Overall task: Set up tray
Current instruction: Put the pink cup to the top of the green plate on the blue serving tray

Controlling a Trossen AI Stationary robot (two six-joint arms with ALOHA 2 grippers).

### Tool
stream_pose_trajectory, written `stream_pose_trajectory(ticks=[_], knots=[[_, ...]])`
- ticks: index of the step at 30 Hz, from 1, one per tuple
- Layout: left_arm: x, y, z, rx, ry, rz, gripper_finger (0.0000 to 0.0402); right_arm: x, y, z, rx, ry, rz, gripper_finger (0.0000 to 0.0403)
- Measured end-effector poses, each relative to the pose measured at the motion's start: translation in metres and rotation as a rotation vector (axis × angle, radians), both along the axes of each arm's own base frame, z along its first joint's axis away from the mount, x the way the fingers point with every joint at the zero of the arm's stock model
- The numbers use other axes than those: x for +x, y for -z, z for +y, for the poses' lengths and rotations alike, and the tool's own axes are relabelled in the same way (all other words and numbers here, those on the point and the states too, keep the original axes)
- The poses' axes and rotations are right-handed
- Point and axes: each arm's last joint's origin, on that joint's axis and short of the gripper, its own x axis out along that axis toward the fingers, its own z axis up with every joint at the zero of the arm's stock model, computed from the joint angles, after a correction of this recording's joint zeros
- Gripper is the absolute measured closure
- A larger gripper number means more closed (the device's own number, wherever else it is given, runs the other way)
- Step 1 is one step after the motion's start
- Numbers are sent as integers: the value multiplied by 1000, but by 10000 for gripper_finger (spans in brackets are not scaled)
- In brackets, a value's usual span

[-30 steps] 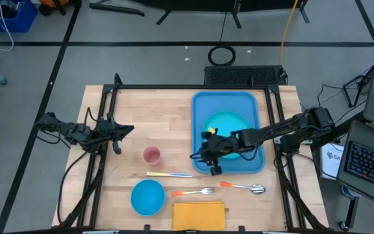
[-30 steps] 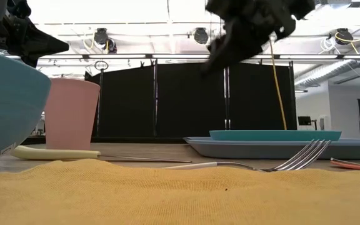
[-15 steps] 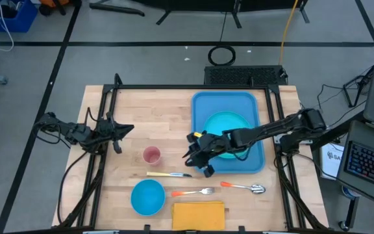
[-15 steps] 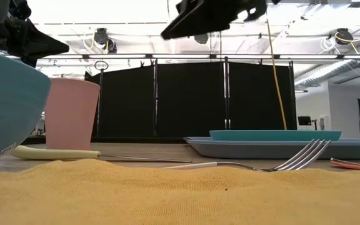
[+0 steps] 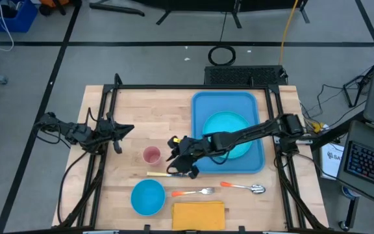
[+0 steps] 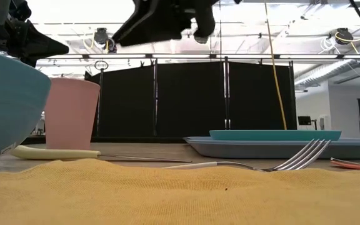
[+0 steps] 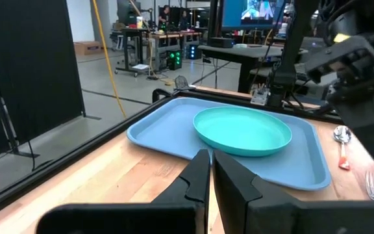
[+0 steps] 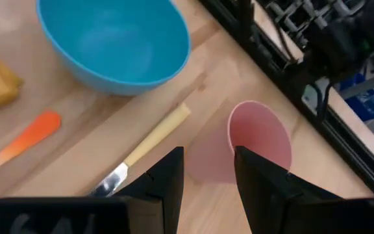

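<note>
Tray: the blue tray [image 5: 226, 104] lies right of centre in the high view, on the wooden table [image 5: 141, 110], its long side going up the frame.
Plate: a turquoise plate [image 5: 229, 123] rests inside the tray, near its middle.
Right gripper: the right gripper [image 5: 176, 165] hangs above the table, left of the tray and just right of the pink cup [image 5: 151, 155]; its fingers stand apart and nothing is between them.
Left gripper: the left gripper [image 5: 123, 131] waits at the left of the frame, over the table edge; its fingers are closed together and empty.
Knife: a knife with a yellow handle [image 5: 167, 174] lies below the cup.
Lower part of frame: a blue bowl [image 5: 148, 197], a fork [image 5: 193, 192], a spoon [image 5: 244, 188] and a yellow-orange napkin [image 5: 199, 214].
</note>
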Motion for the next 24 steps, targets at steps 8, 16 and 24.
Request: stream_pose_trajectory(ticks=[8, 16, 24], knots=[[0, 0, 0, 2, -1, 0, 378, 20, 6, 0, -33, -14, -11, 275], [0, 0, 0, 9, -9, 3, 378, 39, 20, -6, -50, -6, -8, 275], [0, 0, 0, 18, -8, 6, 378, 48, 26, -11, -64, -9, -23, 275]])
